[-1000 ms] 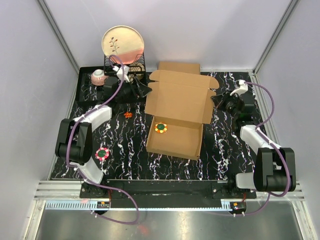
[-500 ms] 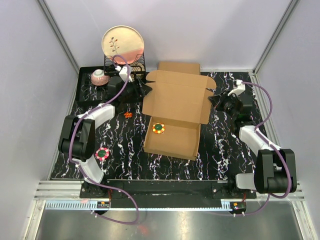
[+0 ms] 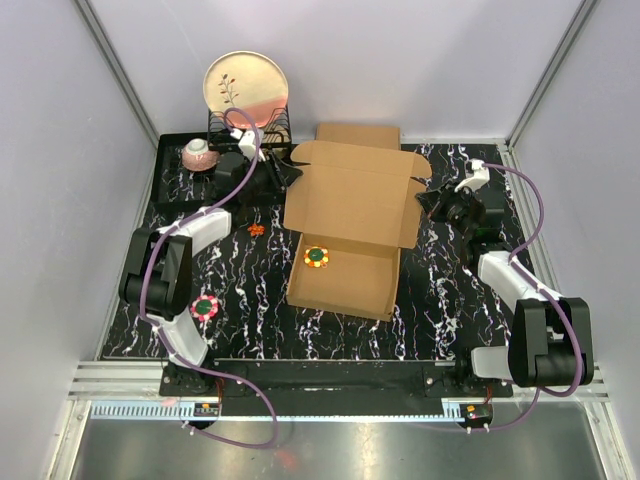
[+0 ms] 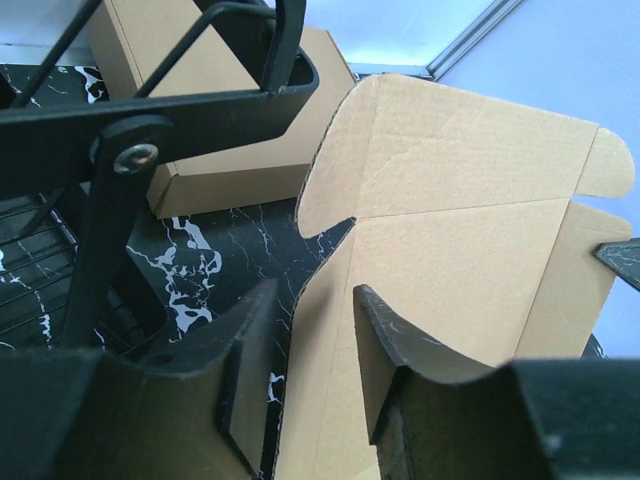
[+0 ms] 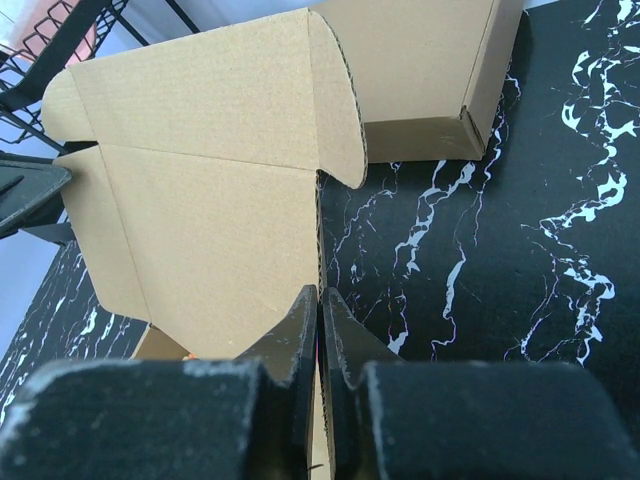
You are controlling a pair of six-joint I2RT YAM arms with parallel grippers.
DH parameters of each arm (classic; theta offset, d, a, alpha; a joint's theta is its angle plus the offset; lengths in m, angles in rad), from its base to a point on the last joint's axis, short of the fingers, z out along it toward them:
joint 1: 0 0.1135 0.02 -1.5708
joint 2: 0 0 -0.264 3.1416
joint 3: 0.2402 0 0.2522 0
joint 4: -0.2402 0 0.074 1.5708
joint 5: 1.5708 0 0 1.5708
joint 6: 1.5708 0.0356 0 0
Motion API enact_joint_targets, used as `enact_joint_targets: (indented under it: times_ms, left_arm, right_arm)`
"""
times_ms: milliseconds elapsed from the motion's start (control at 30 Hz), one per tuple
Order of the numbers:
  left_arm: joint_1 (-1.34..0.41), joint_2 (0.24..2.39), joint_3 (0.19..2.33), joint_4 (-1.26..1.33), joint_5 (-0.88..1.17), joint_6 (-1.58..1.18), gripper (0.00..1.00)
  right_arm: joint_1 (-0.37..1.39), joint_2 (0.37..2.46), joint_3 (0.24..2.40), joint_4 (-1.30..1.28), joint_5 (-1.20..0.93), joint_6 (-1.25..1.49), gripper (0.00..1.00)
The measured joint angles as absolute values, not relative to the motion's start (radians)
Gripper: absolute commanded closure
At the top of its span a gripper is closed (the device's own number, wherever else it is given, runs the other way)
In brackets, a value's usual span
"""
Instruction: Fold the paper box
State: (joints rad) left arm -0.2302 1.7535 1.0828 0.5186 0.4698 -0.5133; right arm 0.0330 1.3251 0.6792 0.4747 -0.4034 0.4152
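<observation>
The paper box (image 3: pixel 345 275) lies open mid-table, its lid (image 3: pixel 355 205) raised with side flaps and rounded tabs. My right gripper (image 3: pixel 428 203) is shut on the lid's right edge; in the right wrist view its jaws (image 5: pixel 320 300) pinch the cardboard edge (image 5: pixel 200 220). My left gripper (image 3: pixel 290 175) is at the lid's left edge. In the left wrist view its jaws (image 4: pixel 310 330) are open, with the lid's edge (image 4: pixel 460 250) passing between them, and no grip shows.
A made-up brown box (image 3: pixel 358 134) stands right behind the lid. A green and orange flower piece (image 3: pixel 318 257) lies inside the paper box. A dish rack with a plate (image 3: pixel 246 85) and a cup (image 3: pixel 196 153) is at the back left. A red disc (image 3: pixel 204 306) lies front left.
My left gripper has moved right up to the lid's left edge. The box has shifted slightly left and the lid's tilt is about unchanged. The right gripper keeps its hold.
</observation>
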Motion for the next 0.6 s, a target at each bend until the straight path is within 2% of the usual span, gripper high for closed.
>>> enact_joint_targets:
  times_ms: [400,600]
  left_arm:
    - [-0.231,1.751,1.038,0.568,0.481,-0.522,0.91]
    - [-0.255,1.662,0.936,0.610,0.447,-0.521,0.96]
  right_arm:
    - [0.052,1.319,0.679,0.465,-0.389,0.415,0.93]
    - [0.107,1.256,0.680,0.405,-0.312,0.390,0.94]
